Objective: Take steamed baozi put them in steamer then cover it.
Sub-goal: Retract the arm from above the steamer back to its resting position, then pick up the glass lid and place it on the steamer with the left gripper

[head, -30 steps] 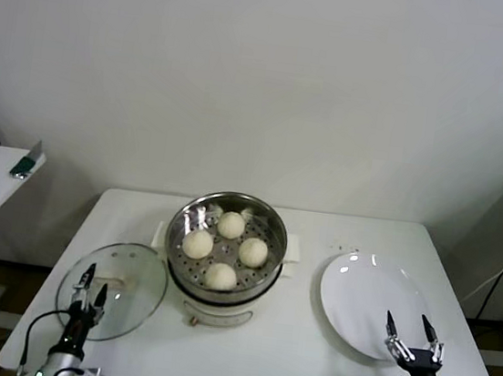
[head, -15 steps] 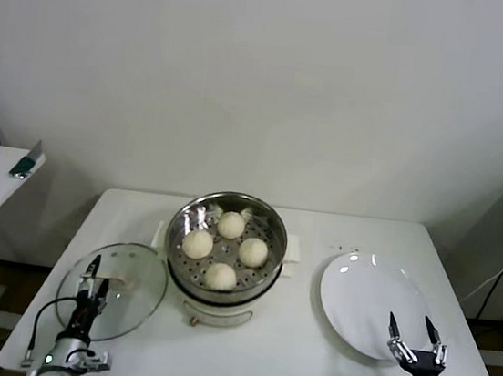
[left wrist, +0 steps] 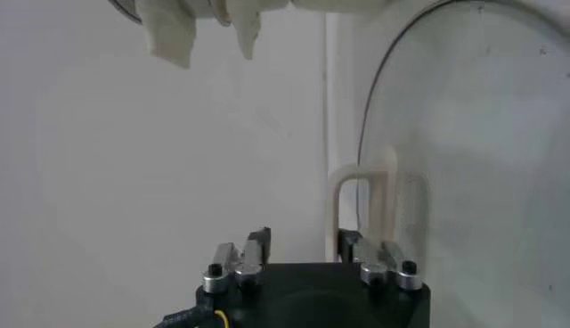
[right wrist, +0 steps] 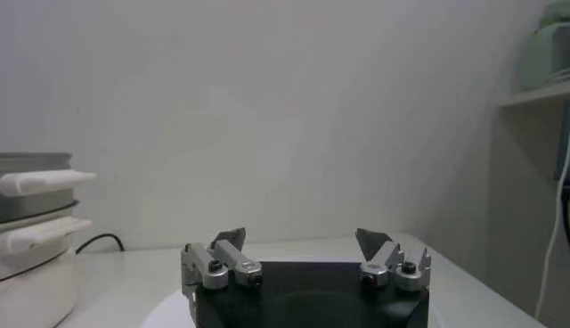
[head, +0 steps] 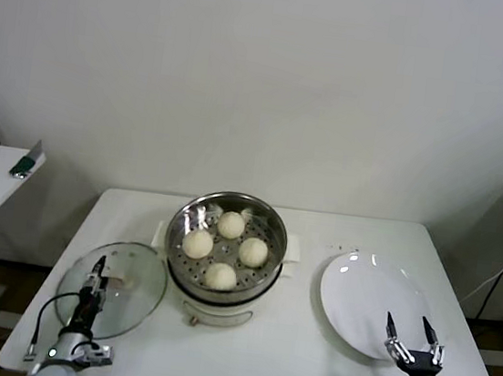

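Glass cover (head: 113, 288) handle (left wrist: 362, 203) shows between the half-parted left tool (left wrist: 303, 245) only from its wrist; right tool (head: 414, 340) gapes.

A white table (head: 295, 358) carries three things. The steamer (head: 224, 251) stands on it up and to the right of the left gripper (head: 94, 271). The cover (head: 112, 288) lies flat beneath that gripper. A white plate (head: 367, 305) lies just beyond the right gripper (head: 411, 333).
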`<action>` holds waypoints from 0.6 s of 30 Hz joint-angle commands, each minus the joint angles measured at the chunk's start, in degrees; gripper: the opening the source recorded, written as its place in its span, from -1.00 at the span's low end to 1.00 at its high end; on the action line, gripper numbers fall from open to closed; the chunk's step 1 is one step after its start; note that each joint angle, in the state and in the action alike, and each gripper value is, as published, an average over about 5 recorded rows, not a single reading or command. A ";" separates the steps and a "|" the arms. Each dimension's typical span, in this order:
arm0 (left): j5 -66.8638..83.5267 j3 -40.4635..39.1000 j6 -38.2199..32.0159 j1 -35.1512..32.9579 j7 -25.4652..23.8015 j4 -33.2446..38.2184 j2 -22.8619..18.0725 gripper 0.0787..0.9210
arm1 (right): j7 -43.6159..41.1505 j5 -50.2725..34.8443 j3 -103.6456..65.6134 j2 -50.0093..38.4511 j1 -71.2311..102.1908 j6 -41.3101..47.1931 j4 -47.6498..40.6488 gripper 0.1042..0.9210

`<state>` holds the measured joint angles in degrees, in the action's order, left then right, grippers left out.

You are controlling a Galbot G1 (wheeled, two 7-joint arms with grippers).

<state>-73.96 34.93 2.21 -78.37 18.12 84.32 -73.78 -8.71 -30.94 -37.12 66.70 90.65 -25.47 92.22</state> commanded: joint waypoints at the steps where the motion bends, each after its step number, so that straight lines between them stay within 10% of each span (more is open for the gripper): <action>1: -0.36 -0.05 0.53 0.61 -0.94 -0.20 -0.05 -0.13 | 0.01 0.04 -0.12 0.13 -0.01 -0.01 0.04 0.76; 11: 1.24 0.18 0.58 0.48 -0.85 2.27 -0.17 -0.79 | -0.05 -0.08 -0.43 0.00 -0.03 -0.02 0.18 0.76; 18: 3.67 0.75 1.86 0.09 -1.61 6.08 0.91 -0.87 | -0.11 -0.14 -0.77 0.01 -0.03 -0.03 0.34 0.76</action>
<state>-72.26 35.43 3.08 -78.16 17.28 86.78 -73.60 -8.78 -31.08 -37.78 66.68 90.63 -25.50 92.47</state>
